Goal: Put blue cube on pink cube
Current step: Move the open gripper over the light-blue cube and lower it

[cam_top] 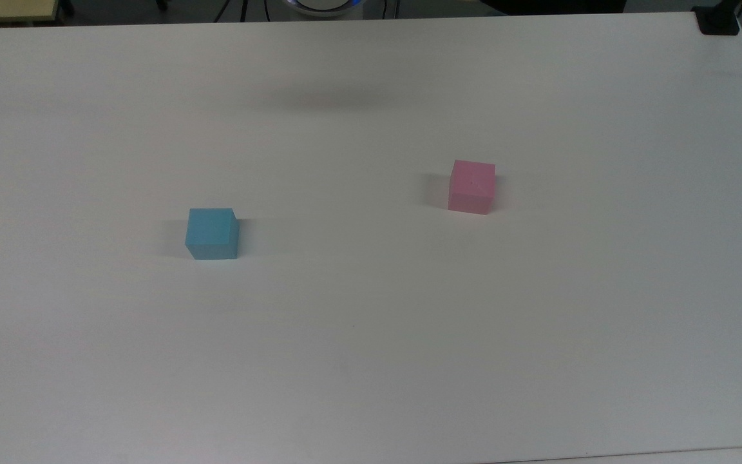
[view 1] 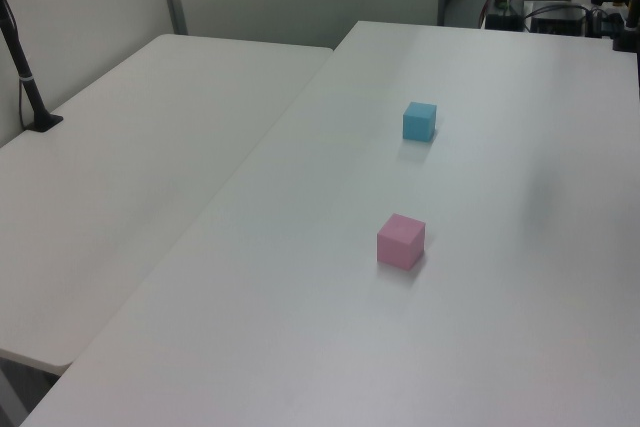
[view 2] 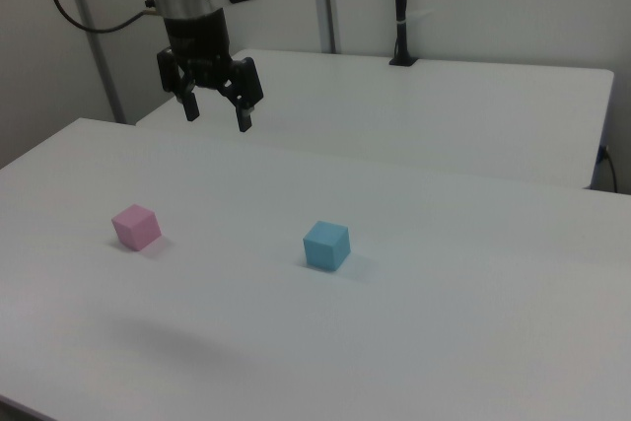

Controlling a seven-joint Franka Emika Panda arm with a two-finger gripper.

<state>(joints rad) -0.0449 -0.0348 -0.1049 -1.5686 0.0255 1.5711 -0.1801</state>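
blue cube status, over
End effector open, high above table. Blue cube untouched, apart from pink cube. Nothing between them.

The blue cube (cam_top: 212, 233) (view 1: 419, 120) (view 2: 326, 245) is a small, plain, matte sky-blue block sitting flat on one face, upright and square. In the right view it lies well below the gripper (view 2: 216, 117), which hangs in the air with its fingers spread and nothing between them, and off to the right view's right of it.

The pink cube (cam_top: 471, 187) (view 1: 401, 240) (view 2: 136, 226) is a pale pink matte block of about the same size, also flat on one face. In the right view it sits well below the gripper, toward the right view's left.

The two cubes are well apart, not touching, nothing stacked.
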